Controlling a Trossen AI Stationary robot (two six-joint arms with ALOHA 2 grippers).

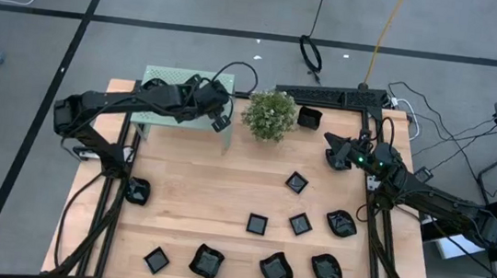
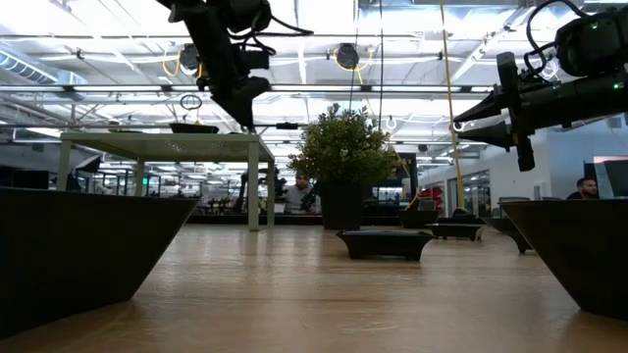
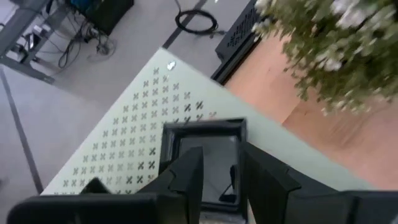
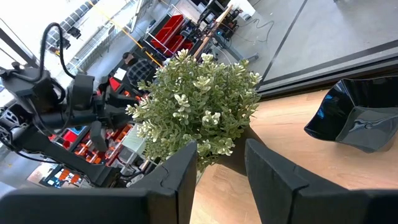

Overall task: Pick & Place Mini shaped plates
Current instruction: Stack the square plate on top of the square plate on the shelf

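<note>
A square black mini plate (image 3: 205,134) lies flat on the pale green perforated stand (image 1: 163,112) at the table's far left. My left gripper (image 3: 222,155) hovers open just above it, one finger on either side of the plate's near part; in the low view my left gripper (image 2: 242,106) hangs clear above the stand top. Several more black plates lie on the wooden table, among them a square one (image 1: 296,182) and a wavy one (image 1: 207,261). My right gripper (image 1: 332,153) waits open at the far right, level, facing the plant.
A green potted plant (image 1: 270,113) stands at the far middle, with a black dish (image 1: 309,118) beside it. A black perforated bar (image 1: 336,95) and cables run along the far edge. Bare wood (image 1: 198,175) lies between the stand and the plates near the front.
</note>
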